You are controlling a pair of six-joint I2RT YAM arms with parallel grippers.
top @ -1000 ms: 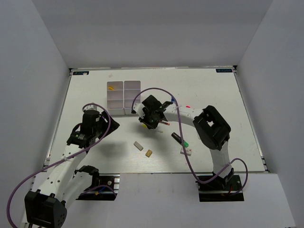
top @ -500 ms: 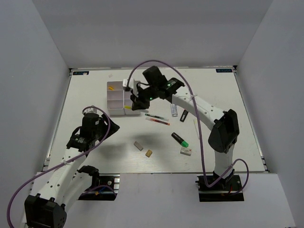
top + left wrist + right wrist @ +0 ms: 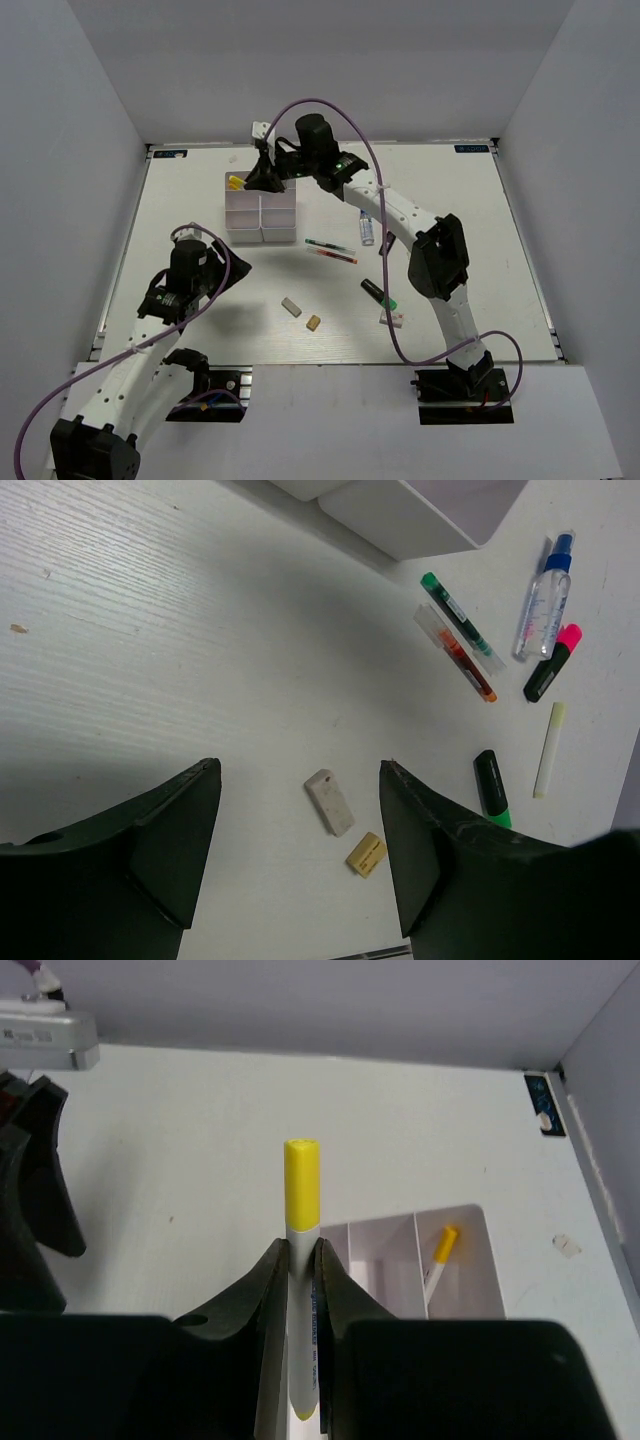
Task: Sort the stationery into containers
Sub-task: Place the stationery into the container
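My right gripper (image 3: pixel 262 176) is shut on a white marker with a yellow tip (image 3: pixel 302 1188) and holds it above the far left end of the white organiser (image 3: pixel 261 216). In the right wrist view (image 3: pixel 302 1252) the organiser (image 3: pixel 480 1230) lies below, with another yellow-tipped marker (image 3: pixel 437 1257) in one compartment. My left gripper (image 3: pixel 298 772) is open and empty above the table; it also shows in the top view (image 3: pixel 232 266). Ahead of it lie a grey eraser (image 3: pixel 329 802) and a tan eraser (image 3: pixel 366 853).
On the table right of the organiser lie two thin pens (image 3: pixel 330 250), a blue-capped bottle (image 3: pixel 367 230), a pink-capped highlighter (image 3: pixel 386 243), a green-capped highlighter (image 3: pixel 378 293), a white eraser (image 3: pixel 393 320) and a white marker (image 3: pixel 548 748). Grey walls enclose the table.
My right arm has carried the marker from the table's middle back and left to above the organiser's far left end. The left arm has barely moved.
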